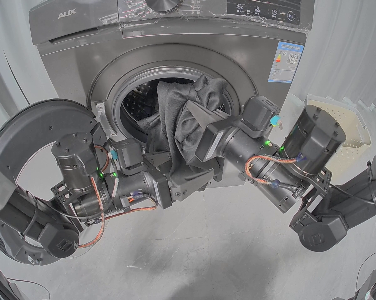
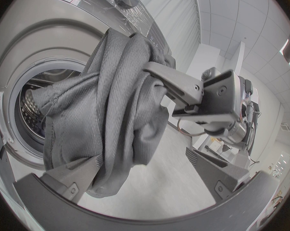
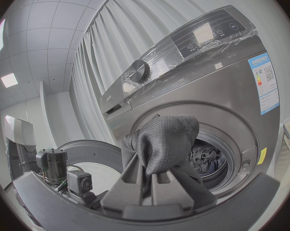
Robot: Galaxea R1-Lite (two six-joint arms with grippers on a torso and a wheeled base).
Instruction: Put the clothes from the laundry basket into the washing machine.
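The right hand [image 1: 198, 112] is clamping tight on one dark grey mesh garment [image 1: 177, 117], bunching it at the round mouth of the grey front-loading washing machine [image 1: 71, 63]. The left hand [image 1: 181, 169] is hovering just below, fingers apart, with cloth draping over one of them. More crumpled clothes [image 3: 204, 154] are lying in the drum. One round door [image 1: 34, 126] is standing open on the left, and one cream perforated laundry basket [image 1: 350, 126] is sitting on the right. Pale grey floor [image 1: 196, 246] is lying underneath, with white curtains [image 1: 350, 42] hanging behind.

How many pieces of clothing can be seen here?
2, as far as I can tell: a dark grey garment clamped by the right gripper at the washing machine opening, and a crumpled bundle inside the drum. More may be hidden.
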